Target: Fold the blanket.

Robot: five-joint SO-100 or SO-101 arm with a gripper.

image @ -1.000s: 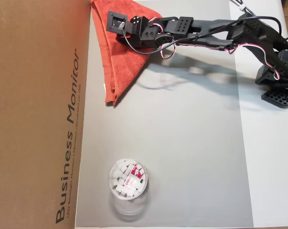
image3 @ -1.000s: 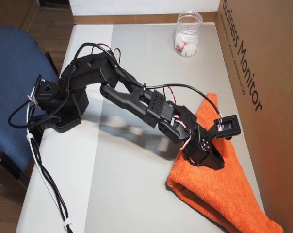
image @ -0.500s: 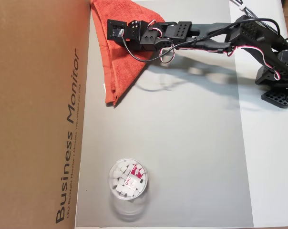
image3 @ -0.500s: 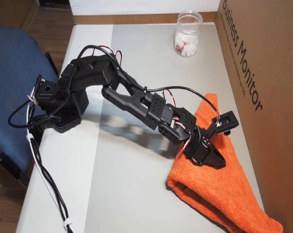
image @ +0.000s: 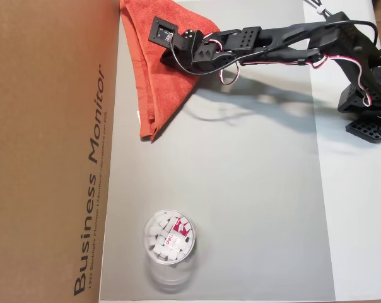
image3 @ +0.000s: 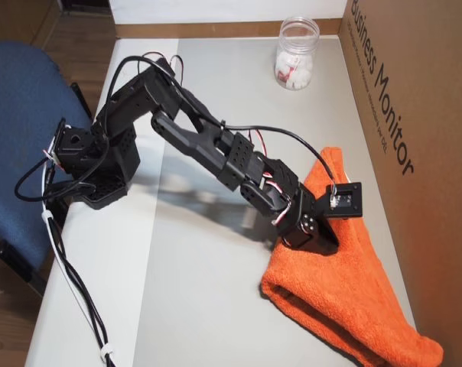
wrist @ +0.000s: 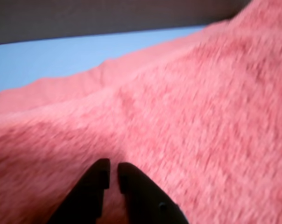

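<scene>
Blanket (image: 165,69) already folded into a long 3-cornered shape, flat on the grey mat (image: 241,189), right beside the cardboard box (image: 45,151). Long side along the box wall in both overhead views. Gripper (wrist: 110,173) just above the terry cloth, pointing down at it. 2 black tips almost together, only a thin gap, nothing pinched. Cloth straight under the tips and stretching away ahead. Next fold probably needs a corner grabbed. Plastic jar (image: 169,237) well apart.
</scene>
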